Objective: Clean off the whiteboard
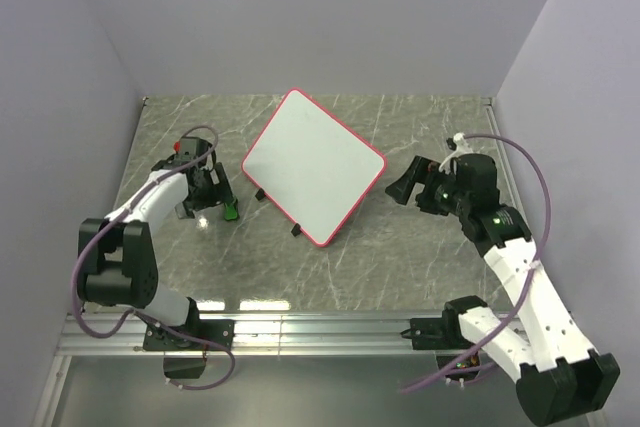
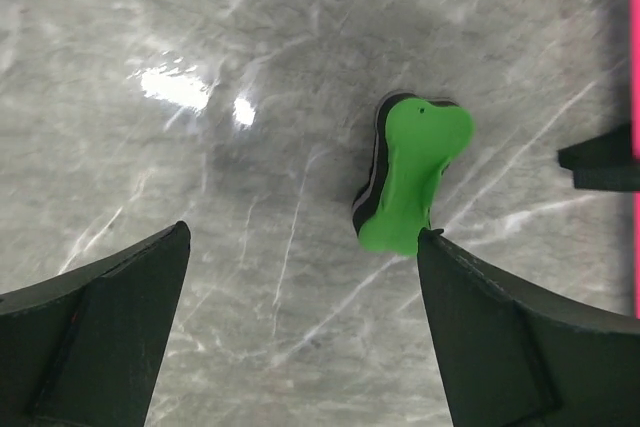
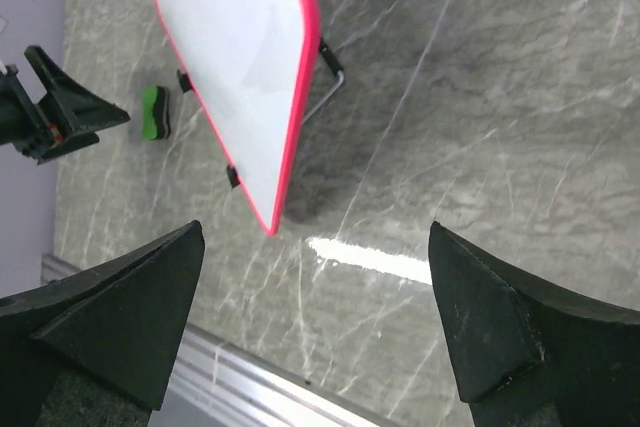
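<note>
Sitting mid-table in the top view, the whiteboard [image 1: 315, 165] is turned like a diamond, with a pink-red frame, a plain white face and two small black clips along its near-left edge. The left gripper [image 1: 218, 209] hangs over the grey marble table [image 1: 400, 257] left of the board, just beside a small green eraser [image 1: 231, 212]. The right gripper [image 1: 398, 184] is near the board's right corner, apart from it.

From the left wrist, the left gripper [image 2: 300, 337] has its jaws spread wide and holds nothing. The eraser [image 2: 410, 182] lies flat on the table, its near end by the tip of the right-hand finger. The board's frame [image 2: 635, 47] shows at the right edge.

From the right wrist, the right gripper [image 3: 315, 337] also has its jaws spread wide, with nothing between them. The whiteboard [image 3: 235, 57] is propped on a wire leg [image 3: 330, 77], and the eraser [image 3: 153, 112] lies beyond it.
</note>
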Controlling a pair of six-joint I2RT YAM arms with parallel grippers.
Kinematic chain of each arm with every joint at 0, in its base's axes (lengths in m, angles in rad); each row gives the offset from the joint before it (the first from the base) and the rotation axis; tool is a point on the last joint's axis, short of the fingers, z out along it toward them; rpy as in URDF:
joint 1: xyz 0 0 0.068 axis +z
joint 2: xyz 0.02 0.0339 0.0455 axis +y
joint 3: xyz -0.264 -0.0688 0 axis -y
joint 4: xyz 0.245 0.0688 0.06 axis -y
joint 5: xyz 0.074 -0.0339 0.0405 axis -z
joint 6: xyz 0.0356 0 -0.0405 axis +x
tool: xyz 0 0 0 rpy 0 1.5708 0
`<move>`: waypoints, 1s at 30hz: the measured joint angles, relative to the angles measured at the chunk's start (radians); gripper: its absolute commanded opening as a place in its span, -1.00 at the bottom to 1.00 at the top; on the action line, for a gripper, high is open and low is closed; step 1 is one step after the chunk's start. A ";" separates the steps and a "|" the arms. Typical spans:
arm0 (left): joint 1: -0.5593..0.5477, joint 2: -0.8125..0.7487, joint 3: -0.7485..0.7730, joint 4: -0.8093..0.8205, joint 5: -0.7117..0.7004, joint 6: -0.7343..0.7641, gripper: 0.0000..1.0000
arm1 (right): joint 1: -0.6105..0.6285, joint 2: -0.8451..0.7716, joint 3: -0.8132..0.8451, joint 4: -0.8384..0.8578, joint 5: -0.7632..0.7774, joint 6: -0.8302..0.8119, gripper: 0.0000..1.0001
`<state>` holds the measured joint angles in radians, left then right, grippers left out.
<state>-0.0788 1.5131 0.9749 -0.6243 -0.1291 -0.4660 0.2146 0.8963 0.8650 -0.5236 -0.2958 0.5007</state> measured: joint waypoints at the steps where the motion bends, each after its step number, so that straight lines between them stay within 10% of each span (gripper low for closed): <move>1: 0.000 -0.016 0.001 -0.011 -0.005 -0.011 0.99 | 0.005 -0.018 0.000 -0.014 0.001 0.002 0.99; 14: -0.030 -0.353 0.249 -0.223 0.083 -0.132 0.99 | 0.017 -0.349 0.014 -0.108 0.038 0.138 0.99; 30: -0.030 -0.378 0.377 -0.323 0.163 -0.140 0.99 | 0.019 -0.458 0.116 -0.293 0.068 0.117 0.99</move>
<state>-0.1089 1.1347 1.3521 -0.9474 0.0341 -0.6064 0.2333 0.4381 0.9810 -0.8162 -0.2279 0.6182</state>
